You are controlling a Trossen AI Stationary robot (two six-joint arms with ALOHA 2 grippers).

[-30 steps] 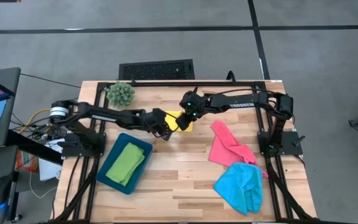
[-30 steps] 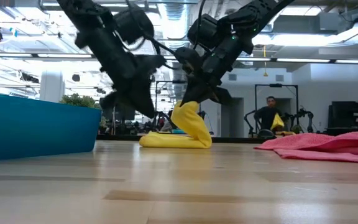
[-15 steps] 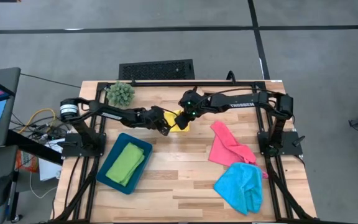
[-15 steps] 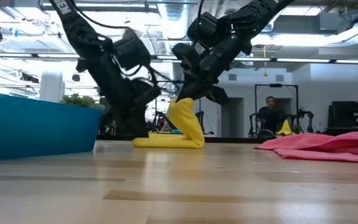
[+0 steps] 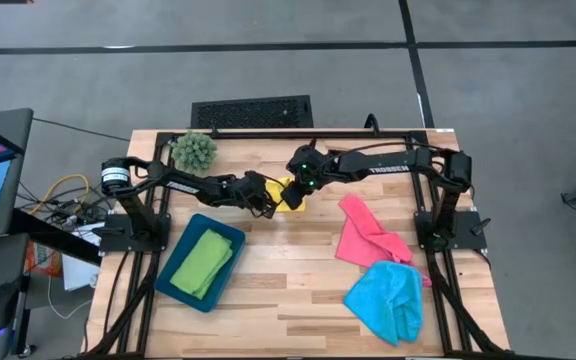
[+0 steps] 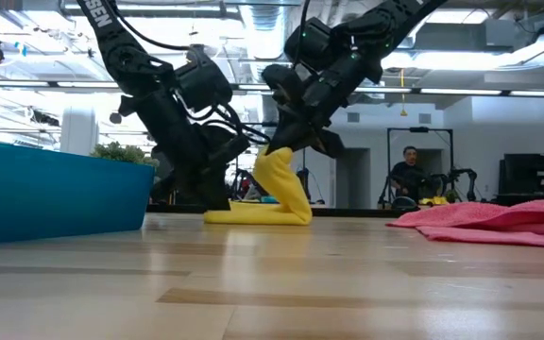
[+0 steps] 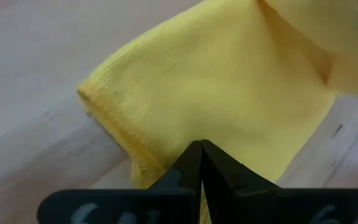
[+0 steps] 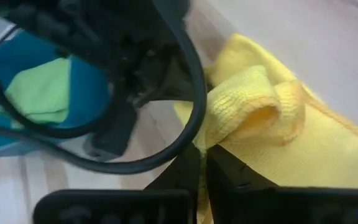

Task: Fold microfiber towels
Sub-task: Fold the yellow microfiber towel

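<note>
The yellow towel (image 5: 291, 195) lies far of the table's middle, its lower layer flat on the wood (image 6: 253, 214) and one part drawn up in a hump (image 6: 278, 175). My right gripper (image 5: 299, 190) is shut on that raised part. My left gripper (image 5: 266, 205) stands shut at the towel's left end, its tips down on the cloth (image 7: 199, 149). A green towel (image 5: 204, 260) lies in the teal tray (image 5: 180, 285). The pink towel (image 5: 366, 235) and the light blue towel (image 5: 388, 300) lie crumpled on the right. My left gripper presses its shut fingertips (image 7: 191, 163) down on the flat yellow layer (image 7: 204, 118) close to the hemmed left edge (image 7: 114, 124). It comes slanting down from the table's left. The cloth under it lies on the wood. My right gripper pinches a raised fold of the yellow towel (image 8: 247, 115) between its two fingers, slanting down from the table's right. The held part stands up above the table (image 6: 274, 161), while the rest of the towel lies flat below it.
A spiky green plant ball (image 5: 194, 150) sits at the far left. The teal tray's wall (image 6: 55, 194) rises at the near left. Bare wood lies in the table's near middle (image 5: 288, 290). A person shows in the room beyond the table (image 6: 409, 175).
My left gripper has come down and a little toward the far edge, landing shut on the yellow towel's left end. The towel has slid slightly toward the table's left. My right gripper has kept its hold on the raised fold.
</note>
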